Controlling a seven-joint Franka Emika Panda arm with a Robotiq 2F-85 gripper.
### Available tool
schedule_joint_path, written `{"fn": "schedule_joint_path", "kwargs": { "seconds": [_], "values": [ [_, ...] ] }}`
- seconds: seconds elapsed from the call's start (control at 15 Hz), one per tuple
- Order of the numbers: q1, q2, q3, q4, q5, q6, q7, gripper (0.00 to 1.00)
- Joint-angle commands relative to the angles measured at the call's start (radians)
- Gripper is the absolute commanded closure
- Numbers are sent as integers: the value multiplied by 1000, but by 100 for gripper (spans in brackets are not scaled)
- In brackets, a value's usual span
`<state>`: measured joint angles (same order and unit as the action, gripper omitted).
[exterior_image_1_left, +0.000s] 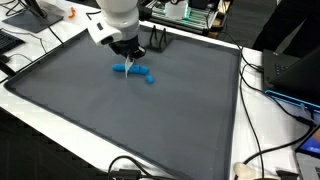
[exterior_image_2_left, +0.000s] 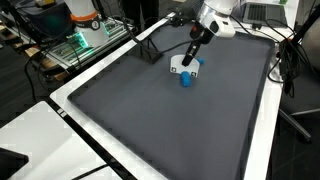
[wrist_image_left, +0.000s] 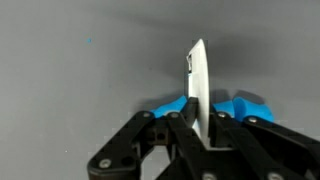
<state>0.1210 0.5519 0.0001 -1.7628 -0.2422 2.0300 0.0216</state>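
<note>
Grey matting (exterior_image_1_left: 120, 130) covers most of a white desk (exterior_image_1_left: 252, 140) in a cluttered lab. Above its far half the gripper (wrist_image_left: 197, 125) on a white robot arm (exterior_image_1_left: 115, 20) is clenched on a thin white scraper (wrist_image_left: 198, 80). The jaws press on the scraper's two flat faces, apparently the only surfaces that offer a hold on so slim a piece. That leaves it standing on edge and pointing straight down from the gripper toward the mat.

Right under the scraper's free end lie a few small blue blocks (wrist_image_left: 250, 105), which show in both exterior views (exterior_image_1_left: 134, 70) (exterior_image_2_left: 187, 78) as a short, uneven row on the matting. The scraper looks to reach down among them, but none of the views shows whether it touches them or the mat. They sit close together and well away from the mat's edges, with open matting on every side.

A black wire frame (exterior_image_2_left: 150, 45) stands near the mat's far edge, a little beyond the gripper. Cables (exterior_image_1_left: 262, 150) trail across the desk's white border, and an equipment rack with a green glow (exterior_image_2_left: 82, 40) stands off to one side.
</note>
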Motion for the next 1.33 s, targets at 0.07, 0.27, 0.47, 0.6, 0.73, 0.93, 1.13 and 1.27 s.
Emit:
{"fn": "schedule_joint_path", "kwargs": {
  "seconds": [0.07,0.27,0.47,0.6,0.73,0.93,1.13,1.27],
  "values": [
    [-19,-23,7,-56,19,18,2,98],
    [-16,-31,7,-57,15,17,2,98],
    [-15,-45,7,-61,15,12,6,98],
    [-16,-57,7,-65,16,19,9,98],
    [-17,-70,6,-68,17,31,16,98],
    [-16,-90,4,-65,10,33,21,98],
    [-16,-106,1,-55,4,24,23,98],
    [-17,-110,-1,-46,1,23,25,98]
  ]
}}
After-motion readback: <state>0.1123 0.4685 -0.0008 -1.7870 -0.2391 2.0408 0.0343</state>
